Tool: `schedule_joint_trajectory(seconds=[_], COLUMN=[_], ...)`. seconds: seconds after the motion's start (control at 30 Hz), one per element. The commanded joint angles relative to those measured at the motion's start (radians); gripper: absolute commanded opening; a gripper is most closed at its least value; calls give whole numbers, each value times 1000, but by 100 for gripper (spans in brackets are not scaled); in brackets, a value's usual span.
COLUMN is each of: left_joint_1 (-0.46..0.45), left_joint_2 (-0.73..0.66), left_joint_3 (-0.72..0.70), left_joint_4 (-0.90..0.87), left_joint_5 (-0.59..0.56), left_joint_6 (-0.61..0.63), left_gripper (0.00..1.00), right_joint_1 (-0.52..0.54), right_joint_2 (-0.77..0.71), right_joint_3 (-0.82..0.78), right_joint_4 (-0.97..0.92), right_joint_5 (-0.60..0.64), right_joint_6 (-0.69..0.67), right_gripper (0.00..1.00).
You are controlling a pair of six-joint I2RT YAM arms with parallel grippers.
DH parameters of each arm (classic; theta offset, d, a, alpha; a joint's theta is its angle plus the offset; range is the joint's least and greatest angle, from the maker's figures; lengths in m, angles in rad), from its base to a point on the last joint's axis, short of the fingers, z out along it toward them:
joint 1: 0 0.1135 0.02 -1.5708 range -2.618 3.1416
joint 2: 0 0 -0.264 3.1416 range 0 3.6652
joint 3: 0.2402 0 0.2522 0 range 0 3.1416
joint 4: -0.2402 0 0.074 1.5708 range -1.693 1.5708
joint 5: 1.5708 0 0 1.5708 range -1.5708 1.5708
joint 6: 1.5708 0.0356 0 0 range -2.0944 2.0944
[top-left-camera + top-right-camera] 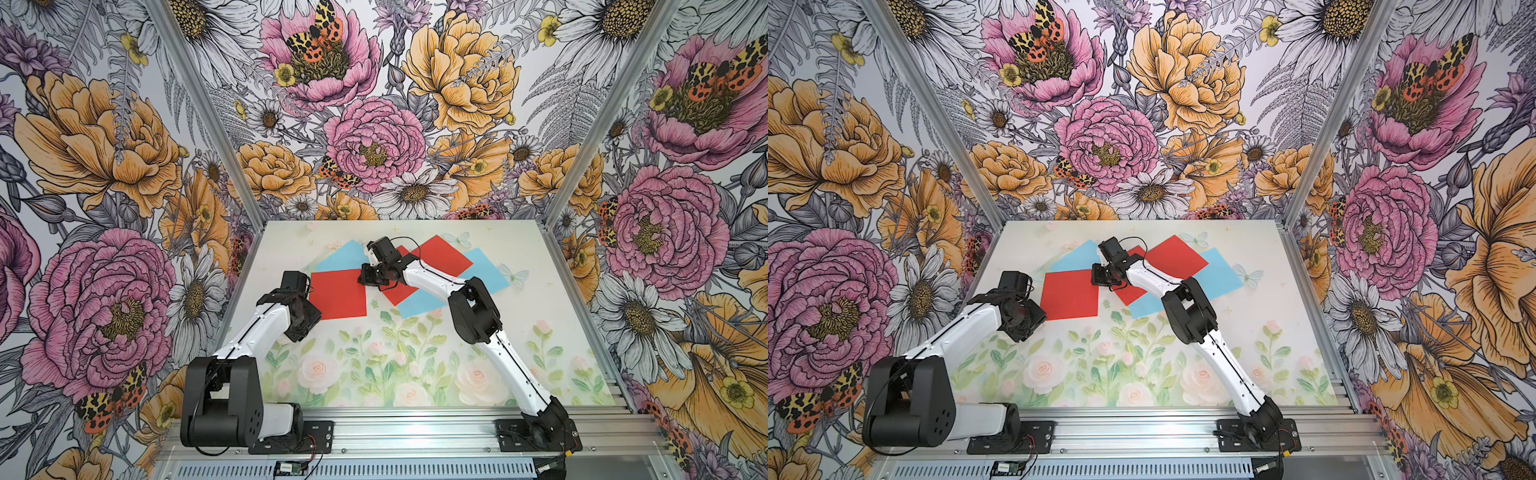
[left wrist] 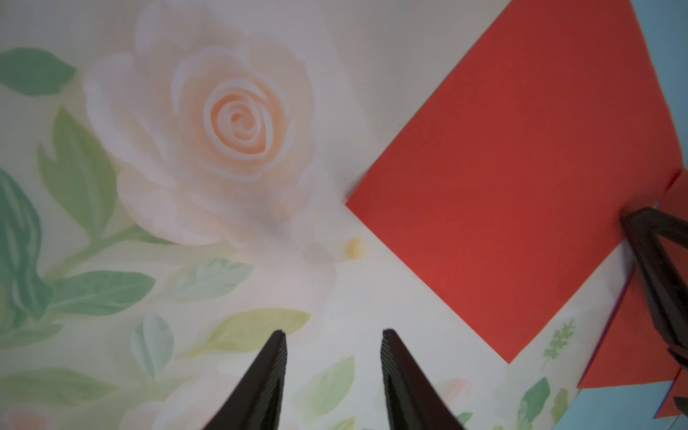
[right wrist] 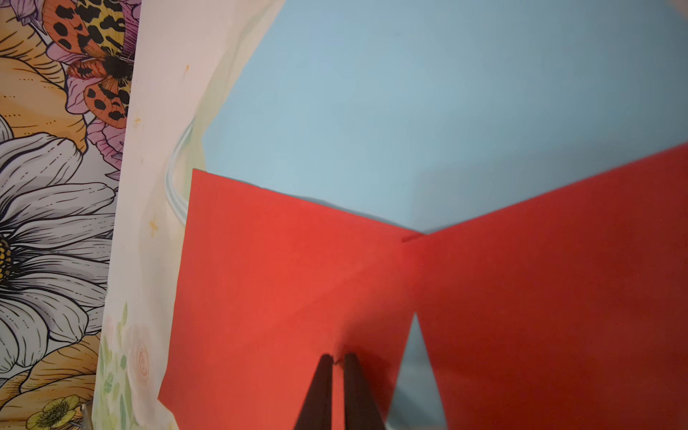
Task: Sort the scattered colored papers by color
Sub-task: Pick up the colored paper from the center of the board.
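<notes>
bright, even light — soft-focus wrist views, faint shadows

Pale tabletop: printed roses toward 6 o'clock, butterflies toward 1. Floral-papered walls at 9, 12, 3. Aluminium rail at 6.

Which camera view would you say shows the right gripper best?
The right wrist view: the right gripper stands nearly shut, above a red sheet. In both top views the wrist hides its fingertips. The left wrist view shows it only partly, at that sheet's corner.
</notes>
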Motion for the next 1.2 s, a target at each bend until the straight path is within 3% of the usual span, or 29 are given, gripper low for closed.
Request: schedule_joint_trajectory(seconds=[0.0,0.23,0.53,0.83,1.17], left_joint_1=[-17,-30,-45,-29,-3], left_joint_2=[19,44,-31,125,166], left_joint_3=[-14,-68,-219,-129,-107], left_joint_4=[63,168,355,354,322], left_joint_5=[-27,-60,-60,18,-12], left_joint_6=[12,-12,-111,-65,-96], left_gripper=[46,49,50,50,50], right_joint_1=[-3,-10,-24,-26,-27], right_joint_2=[24,25,18,19,17], right_joint_3=[23,22,22,24,24], right_joint_4=[-49,-85,-101,-105,-107], right_joint_5=[26,18,4,-6,-8], right_joint_6=[1,-12,-12,5,17], right_gripper=[10,11,12,12,12])
